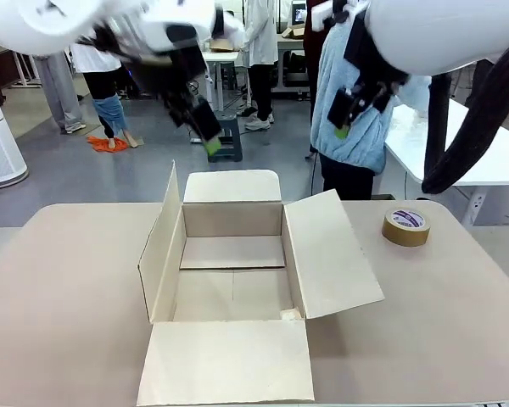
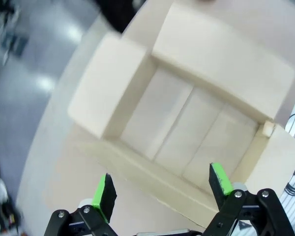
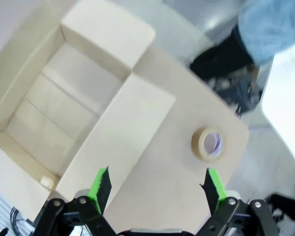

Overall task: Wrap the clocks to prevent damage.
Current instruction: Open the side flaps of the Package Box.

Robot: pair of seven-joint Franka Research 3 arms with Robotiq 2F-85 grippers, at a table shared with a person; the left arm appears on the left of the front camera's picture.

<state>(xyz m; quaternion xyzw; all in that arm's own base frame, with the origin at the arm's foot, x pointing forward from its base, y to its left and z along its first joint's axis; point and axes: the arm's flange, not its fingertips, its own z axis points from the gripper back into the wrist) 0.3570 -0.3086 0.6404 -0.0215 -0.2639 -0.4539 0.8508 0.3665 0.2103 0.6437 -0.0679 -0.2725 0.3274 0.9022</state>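
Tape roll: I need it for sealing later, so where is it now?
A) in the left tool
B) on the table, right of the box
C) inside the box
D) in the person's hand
B: the tape roll lies on the table, beyond the right flap of the open box.

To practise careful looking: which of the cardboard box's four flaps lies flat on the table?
The flap nearest the robot, at the front view's bottom edge. It lies flat on the table; the other three rise at angles from the box.
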